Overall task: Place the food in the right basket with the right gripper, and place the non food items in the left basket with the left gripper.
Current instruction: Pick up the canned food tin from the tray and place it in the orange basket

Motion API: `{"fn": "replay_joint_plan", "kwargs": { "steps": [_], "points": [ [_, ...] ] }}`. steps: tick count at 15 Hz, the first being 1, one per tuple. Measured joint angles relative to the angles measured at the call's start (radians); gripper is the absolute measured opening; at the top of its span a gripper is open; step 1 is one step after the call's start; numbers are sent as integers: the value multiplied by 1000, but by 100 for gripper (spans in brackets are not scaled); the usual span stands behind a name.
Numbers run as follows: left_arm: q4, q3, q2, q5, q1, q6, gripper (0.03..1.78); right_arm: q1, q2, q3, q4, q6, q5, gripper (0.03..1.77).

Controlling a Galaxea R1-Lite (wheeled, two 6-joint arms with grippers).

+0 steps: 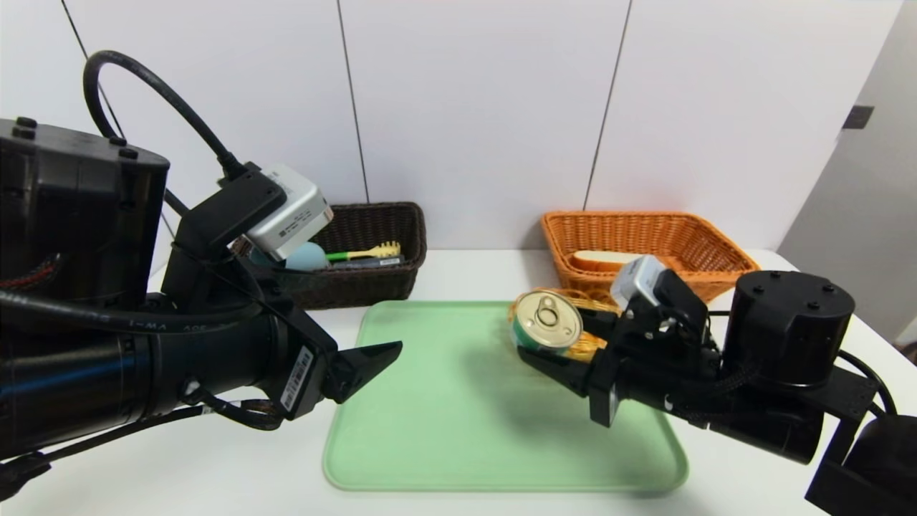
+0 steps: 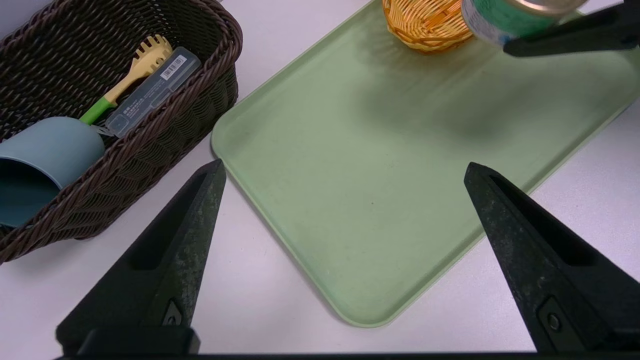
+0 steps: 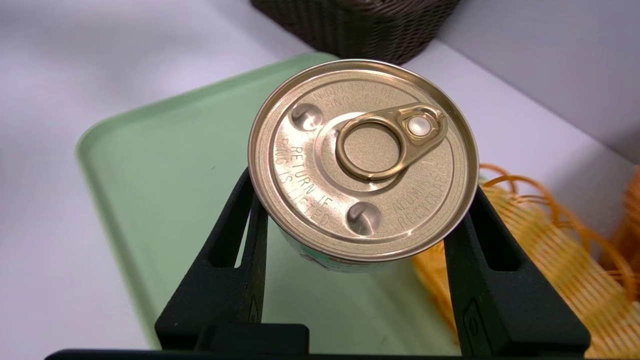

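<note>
Table [image 1: 179, 473] is carrying everything, white top. Tray [image 1: 458, 401] is sitting at centre, green, bare except at its 1 o'clock corner. Dark basket [image 1: 372, 283] is standing at 11 o'clock of the tray, holding a blue cup [image 2: 45, 150], a clear case [image 2: 152, 95] and a yellow fork [image 2: 135, 70]. Orange basket [image 1: 688, 240] is sitting at 1 o'clock, a pale food item [image 1: 602, 258] lying inside. Small wicker bowl [image 2: 425, 22] is resting on the tray's 1 o'clock corner. Left gripper [image 2: 345, 172] is hanging at the tray's 9 o'clock edge, fingers spread wide, holding nothing. Right gripper [image 3: 357, 200] is clamping a can [image 3: 362, 157] by its sides, raised over the tray just in front of the bowl, gold pull-tab lid facing the head camera.
</note>
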Motion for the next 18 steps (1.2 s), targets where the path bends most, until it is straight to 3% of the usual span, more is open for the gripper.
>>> {"fn": "replay_joint_plan", "kwargs": {
  "steps": [4,12,14,18],
  "points": [
    [0,-2,-2,0,0,0,169,-33,1,-145,93,28,-131,97],
    [-1,-1,-1,0,0,0,169,-208,77,-353,153,58,-378,97],
    [-1,-1,-1,0,0,0,169,-253,111,-388,154,59,-409,97],
    [-1,-1,-3,0,0,-1,169,-326,162,-446,221,63,-411,97]
  ]
}}
